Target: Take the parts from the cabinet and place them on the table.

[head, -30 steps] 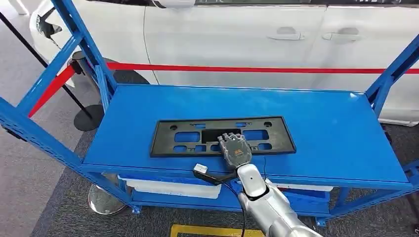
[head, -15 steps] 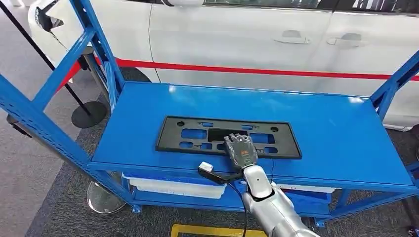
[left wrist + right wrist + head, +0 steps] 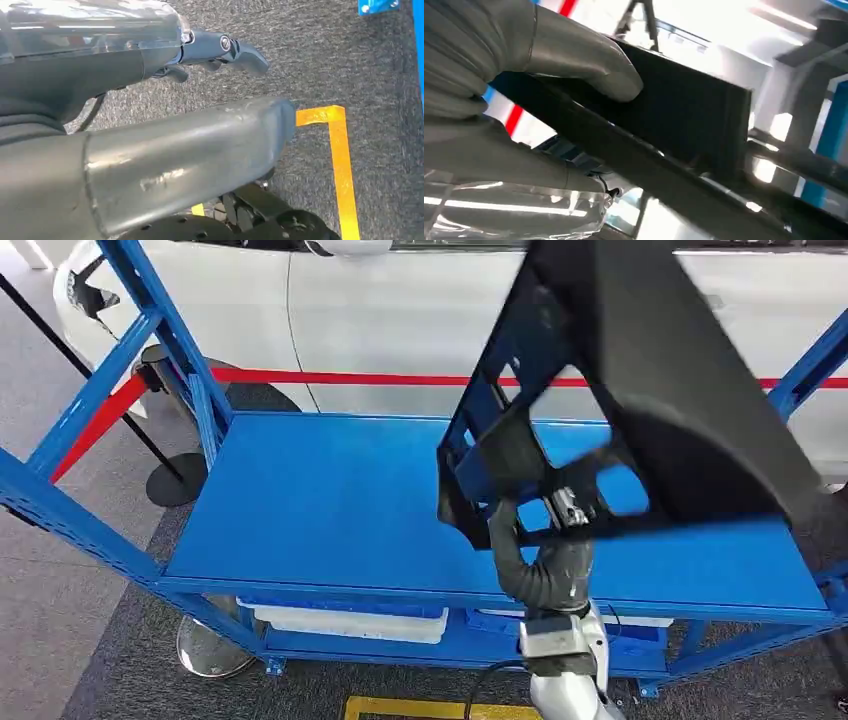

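r hand (image 3: 560, 505) grips black panel (image 3: 640, 370), lifted off blue shelf (image 3: 330, 510) and tilted up near the head cam.
in wrist view the r thumb (image 3: 589, 65) presses on the panel's (image 3: 684, 110) flat face w/ the panel edge running under it, so fingers clamped on it. panel hangs above the shelf's right half, not touching it, covering part of the white car (image 3: 400, 310) w/ red stripe behind. l hand (image 3: 220, 50) hangs low over grey carpet (image 3: 320, 55) beside yellow floor tape (image 3: 342, 160); nothing in it, fingers' state can't tell.
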`<act>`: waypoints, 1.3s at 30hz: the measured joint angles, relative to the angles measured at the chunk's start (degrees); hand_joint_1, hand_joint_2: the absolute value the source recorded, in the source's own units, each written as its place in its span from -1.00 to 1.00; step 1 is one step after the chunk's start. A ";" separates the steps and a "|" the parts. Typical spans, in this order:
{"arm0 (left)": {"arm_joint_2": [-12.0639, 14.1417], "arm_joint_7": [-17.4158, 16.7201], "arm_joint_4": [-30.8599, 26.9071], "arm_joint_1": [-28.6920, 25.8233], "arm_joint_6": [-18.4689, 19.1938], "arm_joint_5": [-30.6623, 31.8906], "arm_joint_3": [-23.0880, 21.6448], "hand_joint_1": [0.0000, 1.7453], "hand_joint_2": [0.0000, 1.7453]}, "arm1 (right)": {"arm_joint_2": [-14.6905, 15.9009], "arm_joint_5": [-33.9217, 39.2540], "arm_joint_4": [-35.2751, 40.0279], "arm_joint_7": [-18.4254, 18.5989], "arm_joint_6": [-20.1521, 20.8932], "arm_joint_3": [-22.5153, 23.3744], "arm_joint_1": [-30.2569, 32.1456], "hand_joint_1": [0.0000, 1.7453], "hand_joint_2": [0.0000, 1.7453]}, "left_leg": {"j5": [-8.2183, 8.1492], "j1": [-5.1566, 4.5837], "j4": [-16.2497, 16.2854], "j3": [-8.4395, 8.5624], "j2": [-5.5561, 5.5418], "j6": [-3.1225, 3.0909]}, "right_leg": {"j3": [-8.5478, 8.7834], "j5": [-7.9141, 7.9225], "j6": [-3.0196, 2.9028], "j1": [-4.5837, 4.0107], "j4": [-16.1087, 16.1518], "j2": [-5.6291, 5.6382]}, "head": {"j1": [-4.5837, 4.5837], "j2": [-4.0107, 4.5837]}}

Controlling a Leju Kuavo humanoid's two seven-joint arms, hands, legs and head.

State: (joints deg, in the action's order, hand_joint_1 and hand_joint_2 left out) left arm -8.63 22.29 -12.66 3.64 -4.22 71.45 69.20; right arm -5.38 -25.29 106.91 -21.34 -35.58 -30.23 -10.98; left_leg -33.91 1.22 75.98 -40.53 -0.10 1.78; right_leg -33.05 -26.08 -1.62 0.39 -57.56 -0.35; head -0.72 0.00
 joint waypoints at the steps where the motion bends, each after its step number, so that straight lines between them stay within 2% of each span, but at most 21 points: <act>1: 0.00 0.02 0.00 0.04 0.00 0.00 0.13 -1.00 -1.00 | 0.50 0.72 1.66 -0.78 0.00 -0.04 0.86 1.00 1.00 | 2.14 0.02 -2.99 1.33 0.00 -0.06 | 0.14 -0.11 0.16 0.00 -0.06 0.13 | -0.04 0.00; 3: -0.02 0.07 0.00 0.14 -0.40 0.02 0.59 -1.00 -1.00 | 1.29 2.26 4.67 -2.19 0.00 -0.07 2.39 1.00 1.00 | 7.44 0.02 -13.51 6.52 0.05 -0.42 | 0.58 -0.52 0.52 0.03 -0.33 0.31 | -0.07 0.02; 4: -0.06 0.00 0.00 0.13 -1.15 0.02 0.72 -1.00 -1.00 | 1.55 3.12 5.88 -2.87 0.00 -0.05 3.31 1.00 1.00 | 7.32 -0.01 -16.57 7.92 0.06 -0.76 | 0.59 -0.74 0.81 -0.07 -0.49 0.31 | -0.05 0.02; 8: -0.33 -0.37 0.00 0.24 -2.47 0.02 0.98 -1.00 -1.00 | 2.25 4.75 9.12 -3.86 0.02 -0.04 6.53 1.00 1.00 | 7.33 -0.54 -17.29 7.94 -0.23 -2.08 | 0.24 -0.60 1.96 -0.26 -0.57 0.31 | 0.07 0.00; 10: -0.66 -0.42 0.00 0.32 -2.62 0.02 1.01 -1.00 -1.00 | 2.54 4.90 10.09 -4.00 0.00 -0.04 7.06 1.00 1.00 | 7.85 -0.14 -18.10 8.26 -0.11 -2.94 | -0.31 -2.05 2.61 0.00 -2.13 0.36 | 0.20 0.00; 11: -0.66 -0.42 0.00 0.38 -2.67 0.00 1.03 -1.00 -1.00 | 2.74 4.94 10.59 -4.02 0.00 -0.04 7.27 1.00 1.00 | 7.89 -0.13 -18.11 8.19 -0.03 -3.40 | -2.01 -4.43 2.83 0.01 -5.74 0.37 | 0.35 0.00; 13: -0.66 -0.42 0.00 0.45 -2.78 -0.02 1.03 -1.00 -1.00 | 3.06 5.10 10.90 -4.02 0.00 -0.04 7.80 1.00 1.00 | 7.88 -0.16 -18.08 8.07 -0.02 -3.50 | -6.42 -8.66 3.26 0.15 -15.04 0.37 | 0.39 0.00; 14: -0.66 -0.39 0.00 0.44 -2.73 -0.33 1.09 -1.00 -1.00 | 3.24 5.27 10.96 -4.02 -0.04 -0.04 8.12 1.00 1.00 | 7.86 -0.16 -18.06 8.06 -0.02 -3.51 | -8.02 -9.38 3.39 0.23 -18.18 0.36 | 0.42 0.00; 16: -0.74 -1.33 0.00 0.47 -2.80 -1.31 1.77 -1.00 -1.00 | 3.37 6.47 10.98 -3.84 0.76 -0.04 9.05 1.00 1.00 | 7.79 -0.14 -18.01 8.22 -0.11 -3.44 | -7.19 -6.59 3.46 0.49 -16.10 0.33 | 0.46 0.00; 18: -0.98 -2.25 0.00 0.46 -3.00 -2.14 2.41 -1.00 -1.00 | 3.48 8.25 10.98 -3.87 2.58 -0.04 10.45 1.00 1.00 | 7.55 -0.08 -17.83 8.51 -0.28 -3.11 | -2.14 -1.39 3.21 0.64 -6.08 0.30 | 0.50 0.00; 19: -1.09 -2.58 0.00 0.45 -3.19 -2.49 2.69 -1.00 -1.00 | 3.50 9.09 10.98 -4.51 3.75 -0.02 11.38 1.00 1.00 | 7.50 -0.08 -17.64 8.51 -0.31 -2.86 | -0.15 -0.47 2.97 0.67 -1.72 0.31 | 0.61 0.00; 20: -1.11 -2.75 0.00 0.48 -3.19 -2.75 2.97 -1.00 -1.00 | 3.52 9.82 10.96 -5.20 4.75 -0.02 12.48 1.00 1.00 | 7.38 -0.59 -17.22 8.22 -0.40 -2.52 | 0.12 -0.83 2.77 0.23 -1.14 0.34 | 0.66 0.00; 23: -1.20 -2.93 0.00 0.38 -2.86 -3.30 3.98 -1.00 -1.00 | 3.50 11.82 10.96 -8.45 7.36 0.11 16.88 1.00 1.00 | 7.78 -0.41 -17.58 8.16 -0.47 -1.54 | -0.37 -0.63 1.95 -0.05 -1.39 0.44 | 0.50 0.00; 24: -1.22 -3.06 0.00 0.33 -3.04 -3.58 4.26 -1.00 -1.00 | 3.39 13.02 10.98 -9.74 8.41 0.30 18.54 1.00 1.00 | 7.61 -0.42 -17.50 8.14 -0.59 -1.17 | -0.36 -0.28 1.40 0.36 -0.82 0.32 | 0.59 0.00; 26: -1.25 -3.19 0.00 0.33 -3.17 -3.78 4.74 -1.00 -1.00 | 3.09 14.58 10.96 -11.61 10.06 0.70 21.54 1.00 1.00 | 3.84 -0.24 -13.96 6.93 -0.21 -0.81 | -0.57 0.13 0.46 0.48 -0.60 0.04 | 0.13 0.00; 28: -1.42 -3.50 0.00 0.31 -3.17 -4.00 5.16 -1.00 -1.00 | 2.56 16.62 10.87 -12.76 11.96 1.31 23.87 1.00 1.00 | -1.48 -0.13 -4.87 3.60 -0.21 -0.48 | -1.20 0.47 0.02 0.23 -0.70 -0.06 | 0.00 0.00; 30: -1.53 -3.54 0.00 0.25 -3.21 -4.15 5.44 -1.00 -1.00 | 1.86 18.41 10.63 -13.64 13.77 2.63 26.32 1.00 1.00 | -3.09 -0.14 -0.09 2.43 -0.21 -0.41 | -1.89 0.80 -0.03 -0.03 -0.97 -0.12 | 0.00 0.00; 32: -1.53 -3.54 0.00 0.24 -3.19 -4.26 5.79 -1.00 -1.00 | 1.03 19.30 10.05 -14.42 15.30 4.30 28.65 1.00 1.00 | -0.04 -0.15 -5.98 6.45 -0.21 -0.77 | -2.54 1.13 0.12 -0.15 -1.36 -0.11 | 0.00 0.00; 34: -1.53 -3.56 0.00 0.36 -3.21 -4.26 6.14 -1.00 -1.00 | -0.04 19.70 9.46 -15.10 17.00 6.09 30.55 1.00 1.00 | 3.07 -0.28 -16.82 13.16 -0.22 -1.59 | -3.00 1.59 0.49 -0.20 -1.70 -0.04 | -0.02 0.00; 35: -1.55 -3.61 -0.02 0.53 -3.19 -4.26 6.30 -1.00 -1.00 | -0.63 19.72 9.21 -15.43 18.06 6.98 31.36 1.00 1.00 | 2.57 -0.78 -18.07 13.35 -0.20 -1.74 | -3.09 1.81 0.84 -0.54 -1.81 -0.06 | 0.04 0.00; 39: -1.88 -3.58 0.00 0.28 -3.15 -4.24 6.62 -1.00 -1.00 | -3.25 19.24 8.36 -16.89 21.77 11.23 34.48 1.00 1.00 | 4.47 -0.85 -18.58 12.58 -0.28 -2.94 | -3.10 3.23 2.50 -0.30 -1.37 -0.04 | 0.26 0.00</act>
State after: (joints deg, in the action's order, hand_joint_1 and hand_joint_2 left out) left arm -10.51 18.71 -12.66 3.92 -7.37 67.21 75.82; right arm -8.63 -6.05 115.27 -38.23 -13.81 -19.00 23.49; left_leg -29.45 0.37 57.40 -27.95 -0.38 -1.16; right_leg -36.15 -22.86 0.88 0.09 -58.92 -0.38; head -0.46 0.00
